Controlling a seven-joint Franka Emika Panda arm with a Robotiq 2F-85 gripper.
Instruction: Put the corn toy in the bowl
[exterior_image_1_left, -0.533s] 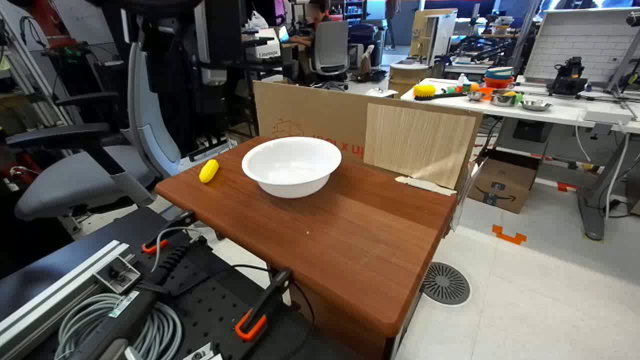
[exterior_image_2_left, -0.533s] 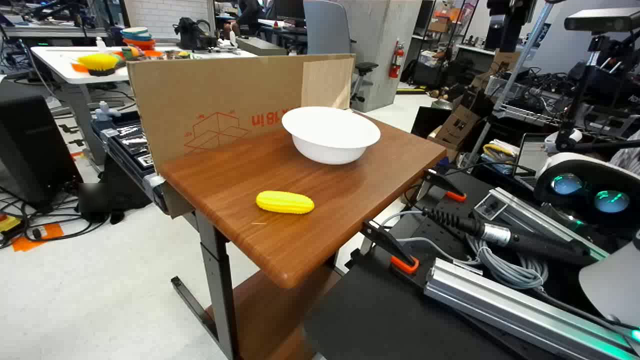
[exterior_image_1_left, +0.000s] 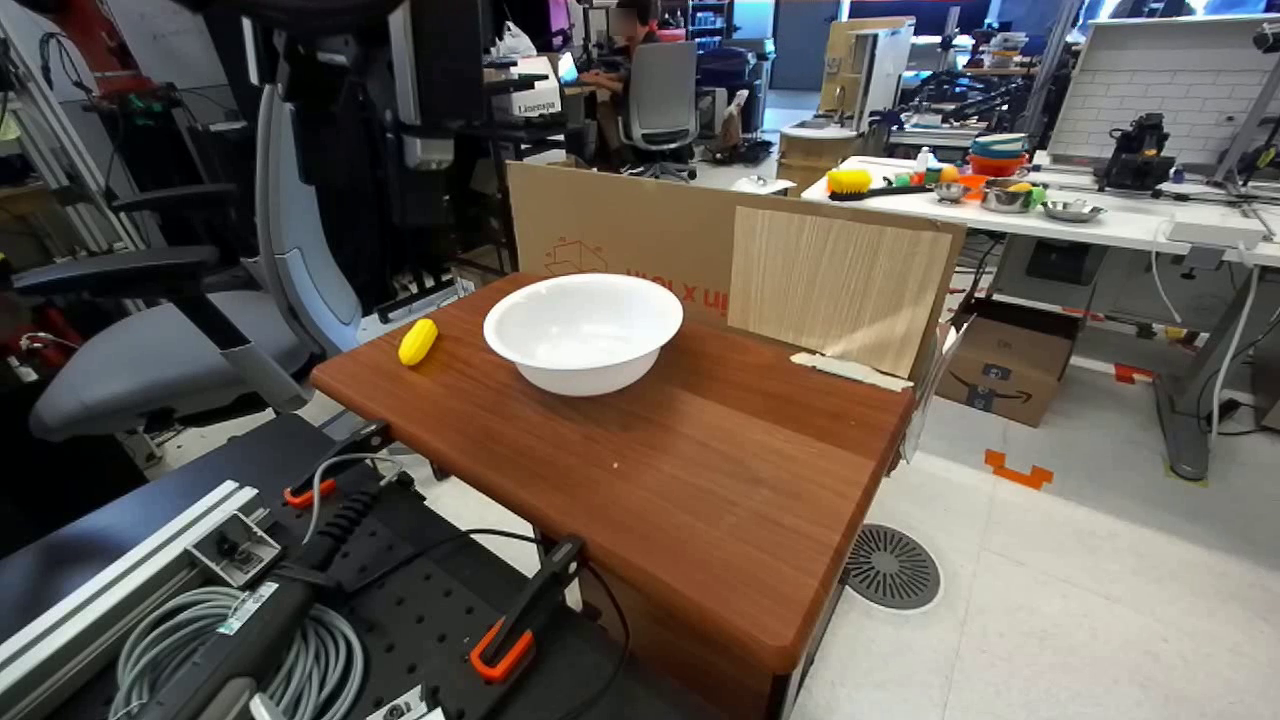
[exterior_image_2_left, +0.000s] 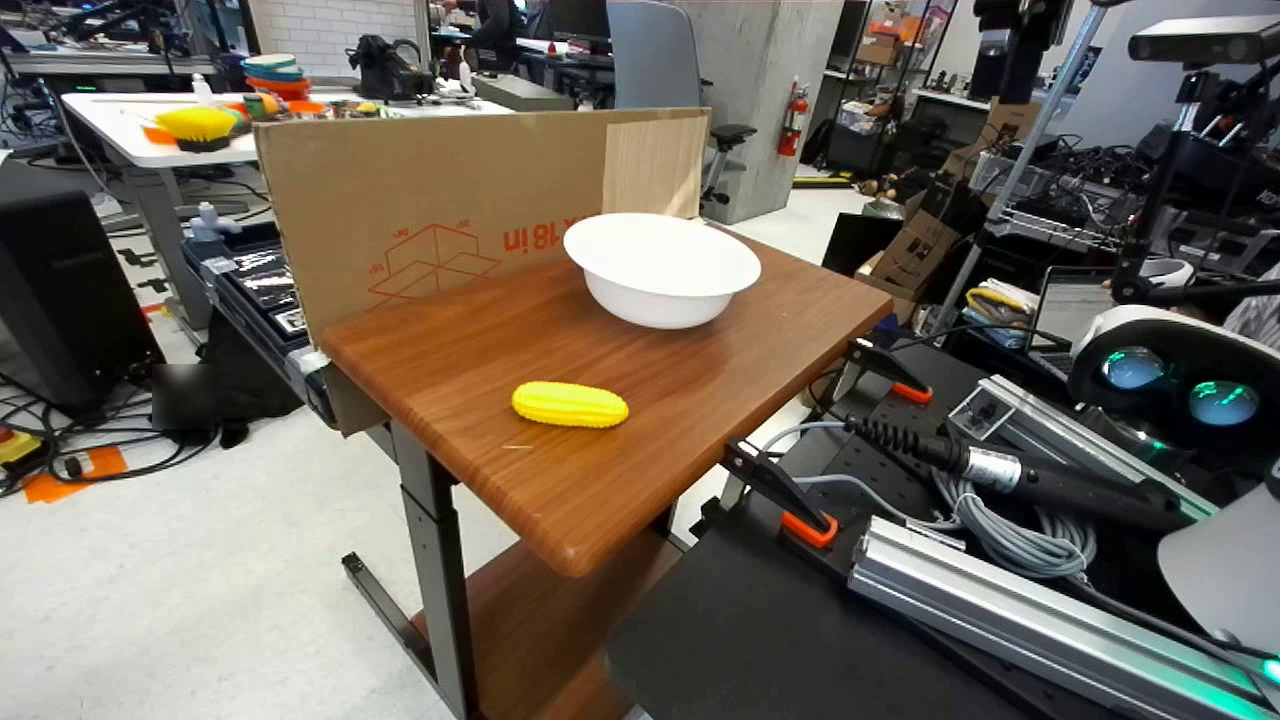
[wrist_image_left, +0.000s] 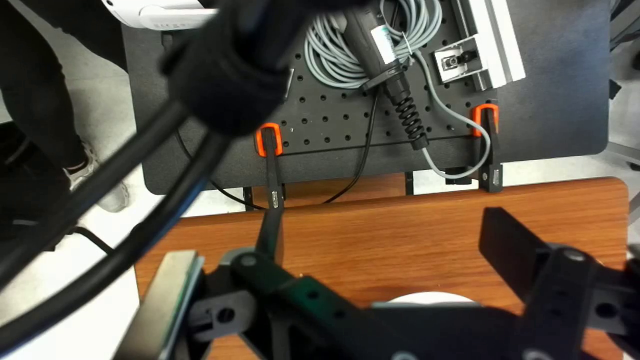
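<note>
Corn toy, bumpy, near smooth bowl

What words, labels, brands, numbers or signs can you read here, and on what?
"Linenspa": background white box.
"x 18 in", upside down, partly hidden: cardboard panel.
Curved arrow sign: brown carton.
Too small or blurred: label on black handle, print on white device, marks by panel's red drawing.

In the wrist view the table lies behind the fingers, the bowl low between them, a clamp above each. The corn toy is on that table, apart from the bowl, its bearing from the fingers unclear.
</note>
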